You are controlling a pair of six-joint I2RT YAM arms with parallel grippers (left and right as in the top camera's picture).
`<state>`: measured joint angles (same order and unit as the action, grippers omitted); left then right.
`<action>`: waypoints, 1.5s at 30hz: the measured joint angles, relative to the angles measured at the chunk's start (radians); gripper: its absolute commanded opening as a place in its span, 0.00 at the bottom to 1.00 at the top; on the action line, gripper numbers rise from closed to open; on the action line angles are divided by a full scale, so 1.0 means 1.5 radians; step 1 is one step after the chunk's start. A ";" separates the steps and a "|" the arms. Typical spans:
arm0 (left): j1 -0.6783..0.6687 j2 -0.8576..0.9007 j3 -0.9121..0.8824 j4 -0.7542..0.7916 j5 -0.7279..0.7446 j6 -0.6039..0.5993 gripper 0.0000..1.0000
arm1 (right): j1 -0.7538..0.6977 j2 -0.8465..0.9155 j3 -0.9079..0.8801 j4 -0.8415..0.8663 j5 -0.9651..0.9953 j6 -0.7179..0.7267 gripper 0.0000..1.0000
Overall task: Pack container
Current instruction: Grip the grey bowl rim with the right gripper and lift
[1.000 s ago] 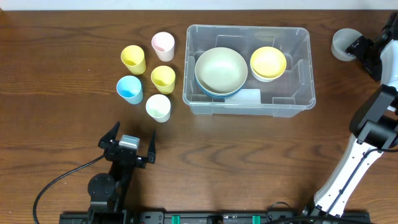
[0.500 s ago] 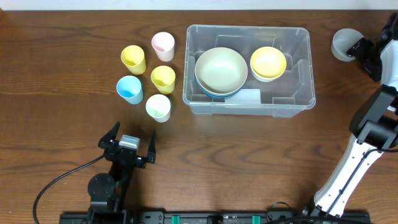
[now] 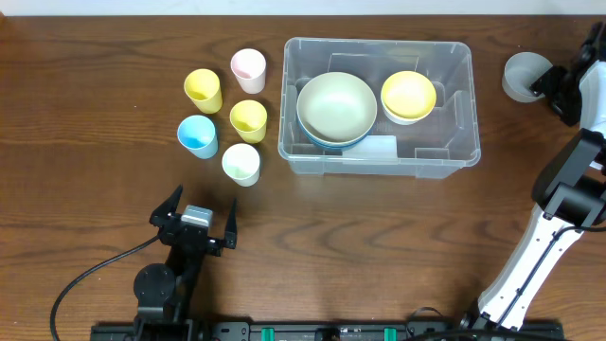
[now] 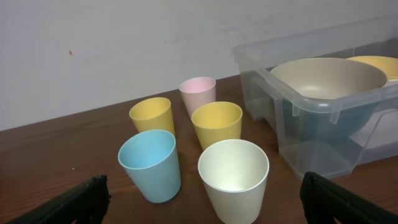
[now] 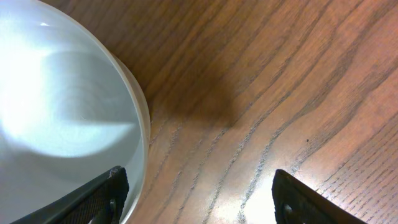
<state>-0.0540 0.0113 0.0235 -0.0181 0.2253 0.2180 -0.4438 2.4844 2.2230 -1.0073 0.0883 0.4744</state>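
The left pincer (image 3: 203,203) is sitting spread open, below-left of the container (image 3: 456,142). Five cups (image 3: 248,118) are standing just left of the container, which is holding stacked bowls (image 3: 336,106). Right of the container, the right pincer (image 5: 199,180) is closing on a grey bowl (image 3: 519,76).

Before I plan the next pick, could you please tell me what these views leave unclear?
Overhead: the blue bowl under the large bowl shows only a rim sliver; anything beneath is hidden.
Overhead: the label on the container is too small to read.
Right wrist: the grey bowl is cut off by the left and top edges; whether the right end effector touches it cannot be told.
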 measured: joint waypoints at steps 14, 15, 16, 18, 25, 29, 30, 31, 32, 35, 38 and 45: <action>0.000 0.000 0.000 0.000 0.000 0.000 0.98 | -0.002 0.019 0.000 -0.014 0.002 0.016 0.29; 0.000 0.000 0.000 0.000 0.000 0.000 0.98 | -0.002 0.022 0.000 -0.016 0.002 0.017 0.27; 0.000 0.000 0.000 0.000 0.000 0.000 0.98 | -0.003 0.023 0.000 -0.017 0.002 0.018 0.24; 0.000 0.000 0.000 0.000 0.000 0.000 0.98 | -0.004 0.024 0.000 -0.018 0.002 0.018 0.19; 0.000 0.000 0.000 0.000 0.000 0.000 0.98 | -0.005 0.024 0.001 -0.016 -0.002 0.024 0.01; 0.000 0.000 0.000 0.000 0.000 0.000 0.98 | -0.007 0.023 0.012 -0.031 -0.011 0.028 0.01; 0.000 0.000 0.000 0.000 0.000 0.000 0.98 | -0.007 0.023 0.017 -0.042 -0.011 0.028 0.01; 0.000 0.000 0.000 0.000 0.000 0.000 0.98 | -0.007 0.023 0.030 -0.064 -0.011 0.027 0.01; 0.000 0.000 0.000 0.000 0.000 0.000 0.98 | -0.007 0.023 0.035 -0.072 -0.011 0.027 0.01; 0.000 0.000 0.000 0.000 0.000 0.000 0.98 | -0.007 0.029 0.090 -0.137 -0.008 0.027 0.01; 0.000 0.000 0.000 0.000 0.000 0.000 0.98 | -0.007 0.037 0.185 -0.191 -0.029 0.026 0.01; 0.000 0.000 0.000 0.000 0.000 0.000 0.98 | -0.006 0.038 0.475 -0.300 -0.206 0.025 0.01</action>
<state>-0.0540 0.0113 0.0235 -0.0181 0.2253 0.2180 -0.4526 2.5416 2.9353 -1.4578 -0.2203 0.5117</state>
